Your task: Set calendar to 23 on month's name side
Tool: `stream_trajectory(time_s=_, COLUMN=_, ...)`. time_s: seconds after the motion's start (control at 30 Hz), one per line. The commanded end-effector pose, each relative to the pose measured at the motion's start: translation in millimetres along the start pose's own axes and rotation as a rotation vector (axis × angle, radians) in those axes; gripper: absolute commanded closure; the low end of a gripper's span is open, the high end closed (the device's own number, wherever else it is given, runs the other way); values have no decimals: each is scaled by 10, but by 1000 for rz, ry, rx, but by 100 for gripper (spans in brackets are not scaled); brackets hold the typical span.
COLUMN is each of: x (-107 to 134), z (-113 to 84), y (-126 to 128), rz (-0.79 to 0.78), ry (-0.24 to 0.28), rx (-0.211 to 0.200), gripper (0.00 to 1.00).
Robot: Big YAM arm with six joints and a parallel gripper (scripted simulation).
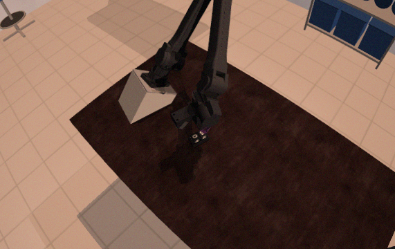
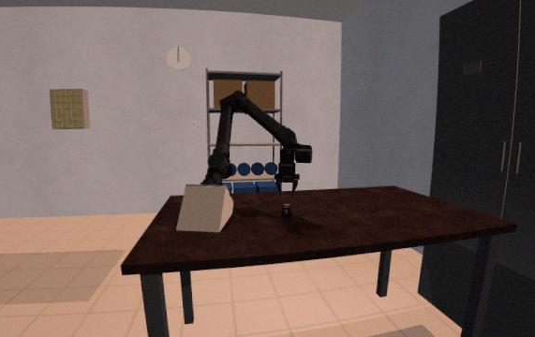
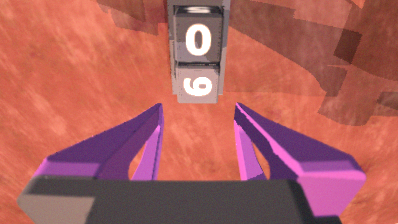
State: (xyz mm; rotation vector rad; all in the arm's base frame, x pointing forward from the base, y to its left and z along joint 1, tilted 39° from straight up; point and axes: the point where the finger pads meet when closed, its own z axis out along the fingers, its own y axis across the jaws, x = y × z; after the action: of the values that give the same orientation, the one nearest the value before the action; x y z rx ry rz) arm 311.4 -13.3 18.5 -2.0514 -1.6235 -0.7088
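The small grey calendar tray (image 1: 196,144) (image 2: 286,214) (image 3: 172,7) lies on the dark wooden table (image 1: 270,180) (image 2: 342,225). Two dark cubes stand in it side by side. In the wrist view the top of the far cube (image 3: 198,41) shows a 0, and the top of the near cube (image 3: 198,85) shows a 6 or 9. The side with the month's name is hidden. My gripper (image 1: 204,131) (image 2: 287,191) (image 3: 198,111) has purple fingers, is open and empty, and hangs a little above the tray, beside the near cube.
A beige wedge-shaped block (image 1: 142,100) (image 2: 203,214) carries the arm's base at the table's back left. The table's edges are far from the tray. A shelf with blue bins (image 1: 353,28) stands on the floor behind.
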Motion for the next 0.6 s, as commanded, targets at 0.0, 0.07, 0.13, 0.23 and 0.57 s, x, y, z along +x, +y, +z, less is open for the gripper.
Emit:
stream_trajectory(time_s=0.0, x=-26, z=69, y=24, rz=18, ry=0, rx=-2, gripper=54)
stream_trajectory(time_s=0.07, x=-13, z=100, y=31, rz=14, ry=1, rx=-1, gripper=54)
stream_trajectory(time_s=0.13, x=-6, z=95, y=71, rz=9, ry=-1, rx=-7, gripper=54)
stream_trajectory(time_s=0.23, x=-70, z=77, y=71, rz=30, ry=-1, rx=-20, gripper=54)
stream_trajectory(time_s=0.57, x=-15, z=186, y=75, rz=12, ry=-1, rx=-10, gripper=54)
